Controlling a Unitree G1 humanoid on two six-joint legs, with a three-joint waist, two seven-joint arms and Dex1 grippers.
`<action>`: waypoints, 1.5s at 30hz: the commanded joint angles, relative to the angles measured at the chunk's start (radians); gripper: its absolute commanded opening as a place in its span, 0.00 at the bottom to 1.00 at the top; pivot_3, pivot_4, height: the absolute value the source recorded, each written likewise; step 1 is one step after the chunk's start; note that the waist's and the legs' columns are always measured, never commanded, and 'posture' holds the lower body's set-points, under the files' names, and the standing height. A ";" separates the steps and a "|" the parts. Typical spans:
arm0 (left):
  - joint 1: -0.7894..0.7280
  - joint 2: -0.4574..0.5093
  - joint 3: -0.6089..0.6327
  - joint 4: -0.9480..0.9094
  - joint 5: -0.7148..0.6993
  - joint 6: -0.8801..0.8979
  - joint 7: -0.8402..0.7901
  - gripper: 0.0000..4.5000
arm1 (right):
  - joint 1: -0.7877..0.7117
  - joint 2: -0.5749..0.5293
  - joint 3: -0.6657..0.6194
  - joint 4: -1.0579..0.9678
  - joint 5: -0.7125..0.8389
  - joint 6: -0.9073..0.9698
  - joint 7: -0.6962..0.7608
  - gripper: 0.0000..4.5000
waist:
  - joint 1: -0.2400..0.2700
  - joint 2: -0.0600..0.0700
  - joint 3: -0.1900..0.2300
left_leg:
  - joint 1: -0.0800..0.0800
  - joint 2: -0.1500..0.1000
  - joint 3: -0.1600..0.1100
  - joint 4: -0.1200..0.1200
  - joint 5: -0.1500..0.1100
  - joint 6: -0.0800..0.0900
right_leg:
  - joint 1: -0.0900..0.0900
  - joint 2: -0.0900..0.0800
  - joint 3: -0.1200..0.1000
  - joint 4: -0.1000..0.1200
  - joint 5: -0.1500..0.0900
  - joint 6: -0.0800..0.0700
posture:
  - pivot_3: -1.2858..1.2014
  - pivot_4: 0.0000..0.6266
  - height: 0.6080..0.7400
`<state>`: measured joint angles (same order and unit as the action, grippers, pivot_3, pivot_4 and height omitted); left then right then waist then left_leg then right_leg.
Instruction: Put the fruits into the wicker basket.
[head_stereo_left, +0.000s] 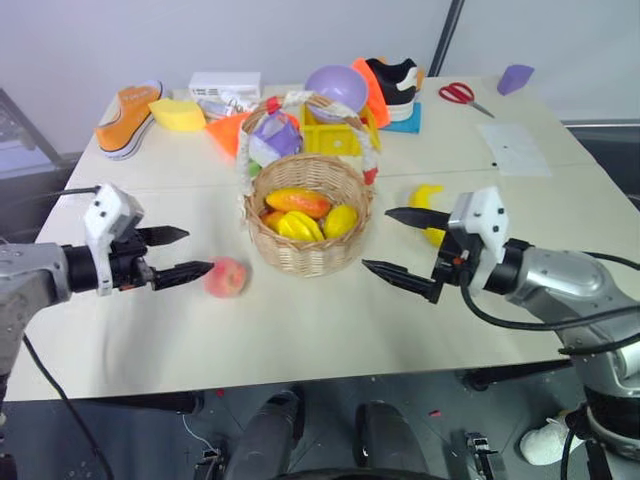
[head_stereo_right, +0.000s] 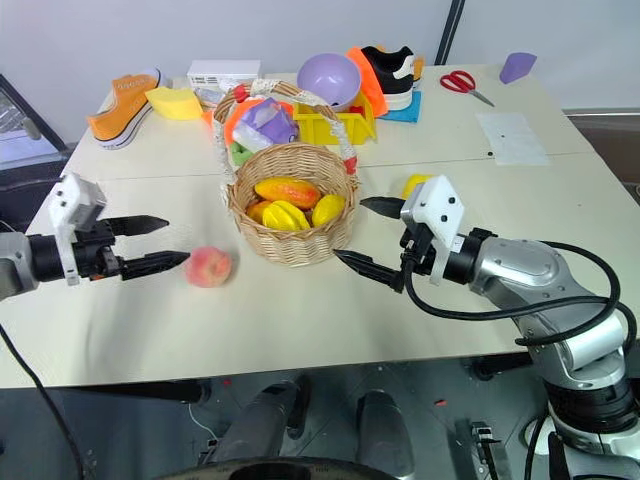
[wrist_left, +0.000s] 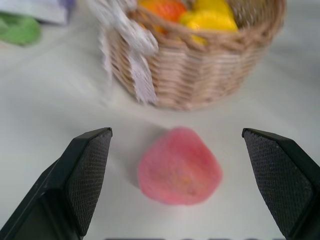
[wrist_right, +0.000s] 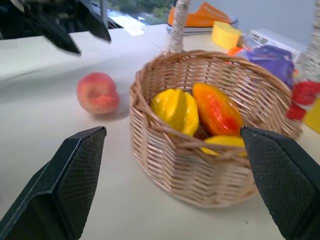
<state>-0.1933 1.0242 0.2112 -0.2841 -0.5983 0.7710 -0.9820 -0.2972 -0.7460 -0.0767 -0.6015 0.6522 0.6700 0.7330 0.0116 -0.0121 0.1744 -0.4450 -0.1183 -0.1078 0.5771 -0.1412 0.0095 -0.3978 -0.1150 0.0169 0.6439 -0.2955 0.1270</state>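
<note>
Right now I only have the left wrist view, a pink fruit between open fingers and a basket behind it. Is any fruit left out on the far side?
Observer: Yes, a yellow banana lies on the table beside the wicker basket, behind the right end effector.
Operator: Is that end effector holding anything?
Observer: No, it is open and empty.
Operator: Is my peach touching the basket?
Observer: No, the peach sits apart from it, by the left end effector.

You were looking at a pale cream bench (head_stereo_left: 330, 330) made of two tops butted together, the seam running across behind the middle. A plain white wall (head_stereo_left: 300, 35) stood behind it, crossed by a dark slanted pole (head_stereo_left: 447, 35). Below lay grey floor (head_stereo_left: 450, 440).
</note>
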 joint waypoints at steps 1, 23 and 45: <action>-0.018 0.029 -0.107 -0.004 0.097 -0.051 -0.014 0.99 | -0.024 0.005 -0.001 -0.019 0.013 -0.010 0.006 1.00 | -0.001 0.000 0.000 | 0.000 0.000 0.000 0.000 0.000 0.000 | -0.001 0.000 0.000 0.000 0.000 0.000 | 0.52 0.24 1.00; -0.228 -0.101 -0.005 -0.009 -0.085 0.032 -0.025 0.57 | -0.002 -0.029 0.016 -0.094 0.023 0.012 0.023 1.00 | 0.002 0.000 0.001 | -0.006 0.000 -0.001 0.001 0.000 0.000 | -0.007 0.001 -0.001 0.002 0.000 0.000 | 0.52 0.24 1.00; -0.432 -0.432 -0.179 -0.001 0.055 -0.065 0.218 0.99 | -0.068 0.149 0.003 0.363 -0.260 0.003 -0.333 1.00 | -0.007 -0.001 0.000 | -0.001 -0.001 0.000 0.003 0.002 0.002 | 0.002 0.002 -0.001 0.004 0.002 0.004 | 0.52 0.24 1.00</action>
<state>-0.6308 0.5880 -0.0207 -0.2447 -0.4979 0.7309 -0.7354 -0.3319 -0.6192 -0.0615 -0.2997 0.4305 0.6732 0.4649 0.0043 -0.0127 0.1744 -0.4460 -0.1188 -0.1080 0.5802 -0.1388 0.0117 -0.3959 -0.1124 0.0162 0.6486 -0.2933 0.1309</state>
